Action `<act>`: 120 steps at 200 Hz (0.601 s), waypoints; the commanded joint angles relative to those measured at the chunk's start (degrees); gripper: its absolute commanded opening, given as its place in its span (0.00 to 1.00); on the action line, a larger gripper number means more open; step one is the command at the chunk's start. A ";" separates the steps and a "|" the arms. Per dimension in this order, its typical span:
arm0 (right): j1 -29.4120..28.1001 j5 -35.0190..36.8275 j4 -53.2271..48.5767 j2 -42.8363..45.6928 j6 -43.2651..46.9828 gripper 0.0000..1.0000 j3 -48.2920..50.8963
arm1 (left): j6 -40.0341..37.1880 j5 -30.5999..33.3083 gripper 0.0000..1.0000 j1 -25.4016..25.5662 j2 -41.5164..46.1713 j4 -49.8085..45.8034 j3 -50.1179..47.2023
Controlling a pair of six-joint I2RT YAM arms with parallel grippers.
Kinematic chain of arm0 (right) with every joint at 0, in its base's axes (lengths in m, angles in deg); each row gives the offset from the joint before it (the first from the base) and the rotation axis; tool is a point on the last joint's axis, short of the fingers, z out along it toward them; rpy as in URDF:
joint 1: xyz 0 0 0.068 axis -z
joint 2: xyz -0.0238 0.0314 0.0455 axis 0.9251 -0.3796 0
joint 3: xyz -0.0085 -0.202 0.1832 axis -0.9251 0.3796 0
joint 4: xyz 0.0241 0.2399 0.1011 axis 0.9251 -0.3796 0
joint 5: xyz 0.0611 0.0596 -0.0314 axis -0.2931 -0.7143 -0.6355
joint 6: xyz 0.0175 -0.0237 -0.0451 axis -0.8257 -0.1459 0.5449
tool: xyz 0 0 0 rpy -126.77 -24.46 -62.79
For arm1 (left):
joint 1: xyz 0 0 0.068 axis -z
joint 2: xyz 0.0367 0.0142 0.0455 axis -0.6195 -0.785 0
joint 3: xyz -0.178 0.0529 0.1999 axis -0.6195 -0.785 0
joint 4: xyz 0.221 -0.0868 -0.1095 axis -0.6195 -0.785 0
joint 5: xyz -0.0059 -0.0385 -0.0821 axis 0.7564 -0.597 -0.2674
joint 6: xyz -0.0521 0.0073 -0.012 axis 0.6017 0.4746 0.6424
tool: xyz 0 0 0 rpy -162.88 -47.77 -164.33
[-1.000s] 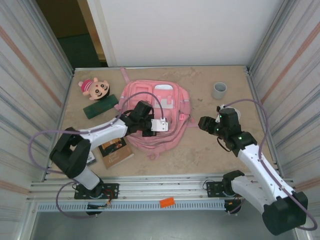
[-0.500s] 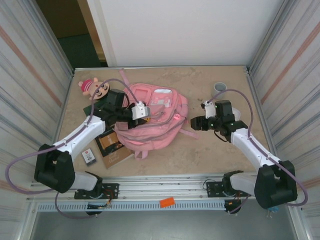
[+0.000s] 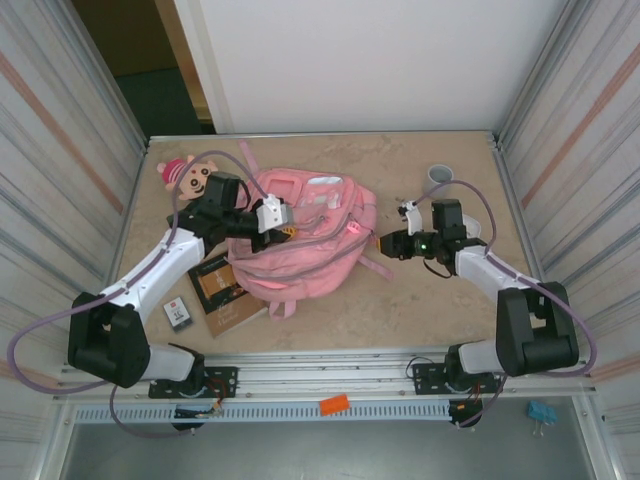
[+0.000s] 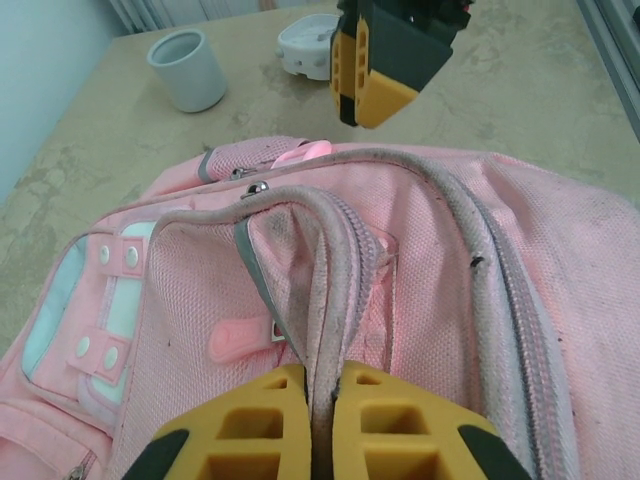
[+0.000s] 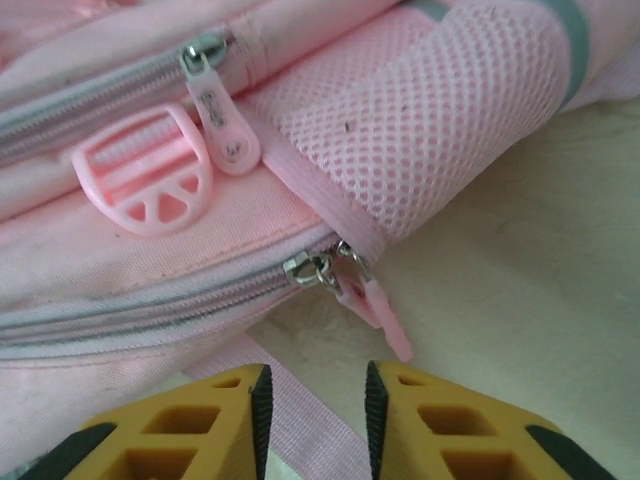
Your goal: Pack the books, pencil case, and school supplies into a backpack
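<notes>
The pink backpack (image 3: 322, 243) lies bunched at mid-table. My left gripper (image 3: 287, 232) is shut on a grimy pink-grey looped trim (image 4: 325, 290) on top of the backpack (image 4: 430, 290), holding it up. My right gripper (image 3: 386, 243) stands open at the backpack's right side. Its fingers (image 5: 225, 405) are low over the table, just short of two pink zip pulls (image 5: 372, 297) on the backpack (image 5: 150, 265), with nothing between them. The dark brown book (image 3: 224, 291) lies partly under the backpack's near left corner. A black-and-white card (image 3: 179, 313) lies left of the book. My left arm hides the green pencil case.
A pink-capped plush doll (image 3: 186, 174) lies at the back left. The grey cup (image 3: 438, 175) stands at the back right, with a white round piece (image 4: 305, 45) near it. A loose pink strap (image 5: 300, 425) trails under my right gripper. Metal walls close both sides.
My left gripper has dragged the backpack to the left and back, bunching it up. My right gripper has reached left to the backpack's right side, by the zip pulls.
</notes>
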 commanded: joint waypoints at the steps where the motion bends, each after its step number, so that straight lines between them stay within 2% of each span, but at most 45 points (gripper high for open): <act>1: -0.65 -3.96 0.26 -1.93 0.41 0.23 -2.74 | 1.27 -6.13 0.00 -0.38 2.04 3.84 3.81; 24: -1.30 -2.84 2.77 -3.38 -1.26 0.31 -2.32 | 1.40 -6.03 0.00 -0.37 2.09 4.30 3.90; 90: -2.28 -3.23 8.36 -7.77 -4.96 0.38 -3.84 | 1.76 -6.56 0.00 -0.45 2.33 3.94 4.51; 120: -2.24 -2.55 8.44 -9.91 -4.99 0.38 -5.53 | 2.12 -6.82 0.00 -0.45 2.62 4.04 4.35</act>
